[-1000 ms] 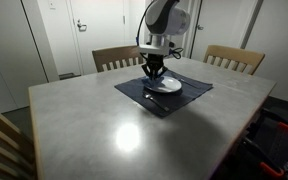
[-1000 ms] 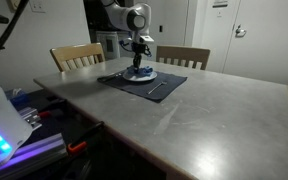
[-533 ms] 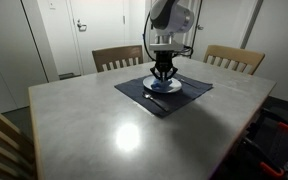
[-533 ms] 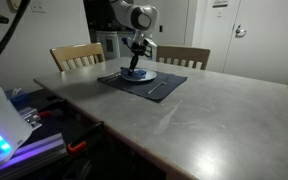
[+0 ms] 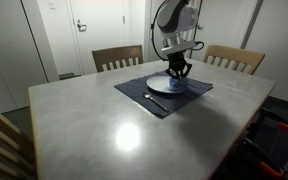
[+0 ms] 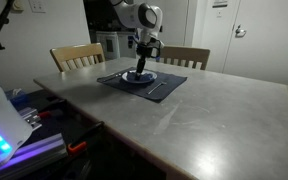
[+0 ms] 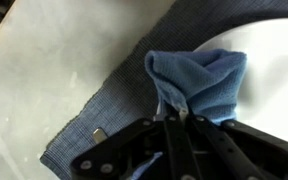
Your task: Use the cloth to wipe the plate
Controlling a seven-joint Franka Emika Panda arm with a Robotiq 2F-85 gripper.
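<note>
Cloth [image 7: 202, 82], blue and bunched, is pinched between the closed fingers [image 7: 154, 140] and hangs off their tips. In the wrist view it sits at the edge of the white plate [image 7: 274, 45], partly over the dark placemat [image 7: 109, 115]. In an exterior view the plate [image 5: 164, 86] lies on the placemat [image 5: 134, 88] toward the far side of the counter [image 5: 94, 130], w/ a utensil [image 5: 152, 99] just beside it on the near side.

Judgement re: doing the wipe well: press down enough that the cloth flattens on the plate, not just the hanging tip. Sweep in overlapping passes across the centre to the opposite rim, w/o running off onto the placemat. Go light on sideways force, since the plate looks free to slide on fabric and could nudge the utensil. Hold the pinch firm; the bunch may drag out if pressure is too hard.
</note>
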